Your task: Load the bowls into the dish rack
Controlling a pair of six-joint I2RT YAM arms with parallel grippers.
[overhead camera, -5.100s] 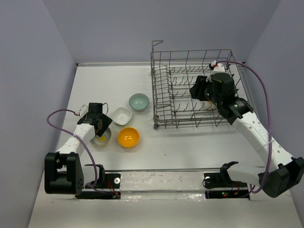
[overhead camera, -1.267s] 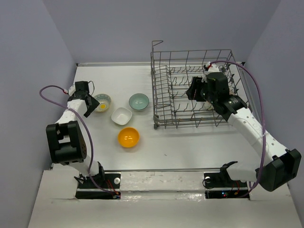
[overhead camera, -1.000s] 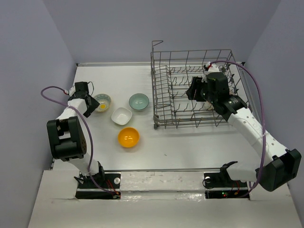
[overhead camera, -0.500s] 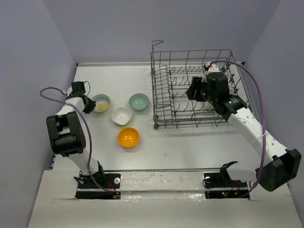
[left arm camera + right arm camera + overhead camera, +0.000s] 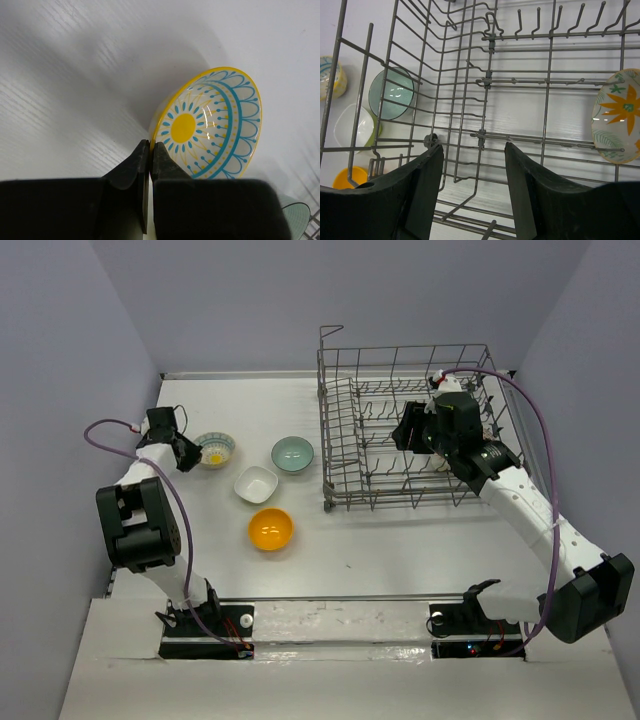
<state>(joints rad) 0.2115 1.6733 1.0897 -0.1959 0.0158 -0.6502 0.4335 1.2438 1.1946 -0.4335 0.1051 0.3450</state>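
My left gripper (image 5: 150,146) is shut on the near rim of the blue-rimmed bowl with a yellow flower (image 5: 212,125), which tilts up on its edge. From above, that gripper (image 5: 188,457) and the bowl (image 5: 216,448) are at the far left of the table. A pale teal bowl (image 5: 292,453), a white squarish bowl (image 5: 256,484) and an orange-yellow bowl (image 5: 270,528) sit between them and the dish rack (image 5: 400,502). My right gripper (image 5: 472,146) hangs open and empty above the rack (image 5: 550,80). A yellow-and-white patterned bowl (image 5: 617,117) stands in the rack to its right.
The rack's tall wire sides and upright tines lie below my right gripper (image 5: 412,430). The left wall runs close beside my left arm. A purple cable (image 5: 105,435) loops out from the left wrist. Bare table lies in front of the orange-yellow bowl.
My left jaws have shut on the flower bowl's rim and drawn back a little to the far left, tipping the bowl up. The right arm has not moved.
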